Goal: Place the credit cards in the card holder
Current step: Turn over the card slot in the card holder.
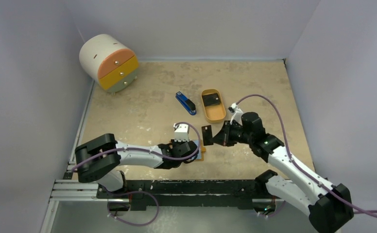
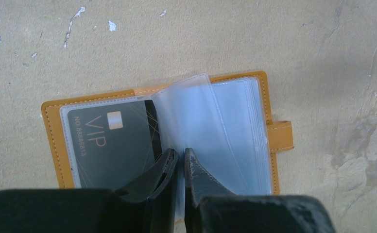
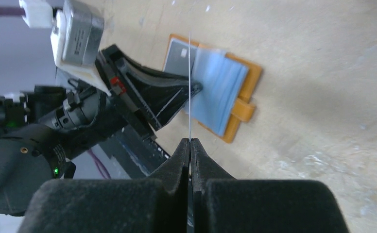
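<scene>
The orange card holder (image 2: 51,145) lies open on the table, and a dark grey card marked VIP (image 2: 110,148) sits in its left clear sleeve. My left gripper (image 2: 180,154) is shut on one clear sleeve page (image 2: 191,111), which stands up from the stack. In the top view my left gripper (image 1: 194,148) covers most of the card holder (image 1: 202,154). My right gripper (image 3: 190,141) is shut on a second credit card (image 3: 190,121), seen edge-on, hanging above the card holder (image 3: 250,73). From above, that card (image 1: 206,133) stands upright just left of my right gripper (image 1: 219,137).
An oval orange tray (image 1: 216,115) at mid-table holds another dark card (image 1: 212,99). A blue-and-black stapler-like bar (image 1: 185,103) lies left of it. A round white cabinet with orange and yellow drawers (image 1: 110,63) stands at the back left. Walls close the table in.
</scene>
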`<state>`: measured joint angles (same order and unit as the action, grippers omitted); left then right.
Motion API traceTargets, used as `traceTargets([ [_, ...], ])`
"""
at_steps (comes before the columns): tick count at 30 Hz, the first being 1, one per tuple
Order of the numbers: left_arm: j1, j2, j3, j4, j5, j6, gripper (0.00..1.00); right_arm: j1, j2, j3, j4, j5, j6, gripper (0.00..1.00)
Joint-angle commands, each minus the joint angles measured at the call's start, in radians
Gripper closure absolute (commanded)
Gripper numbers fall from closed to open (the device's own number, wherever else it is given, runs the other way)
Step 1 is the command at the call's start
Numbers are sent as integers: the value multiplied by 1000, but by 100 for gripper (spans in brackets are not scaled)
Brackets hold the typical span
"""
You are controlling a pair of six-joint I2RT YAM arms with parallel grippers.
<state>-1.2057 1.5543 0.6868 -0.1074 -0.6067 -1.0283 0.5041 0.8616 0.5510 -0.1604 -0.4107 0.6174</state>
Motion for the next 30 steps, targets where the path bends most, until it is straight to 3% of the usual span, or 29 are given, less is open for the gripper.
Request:
traceTargets([
  [1, -6, -6, -43, -48, 40, -25, 92, 75, 93, 18, 73, -85, -12, 100],
  [18, -6, -35, -52, -40, 31, -34, 92, 87, 392, -2, 232, -121, 108, 100],
  [30, -6, -36, -49, -43, 28, -32, 92, 87, 430, -6, 190, -93, 116, 100],
])
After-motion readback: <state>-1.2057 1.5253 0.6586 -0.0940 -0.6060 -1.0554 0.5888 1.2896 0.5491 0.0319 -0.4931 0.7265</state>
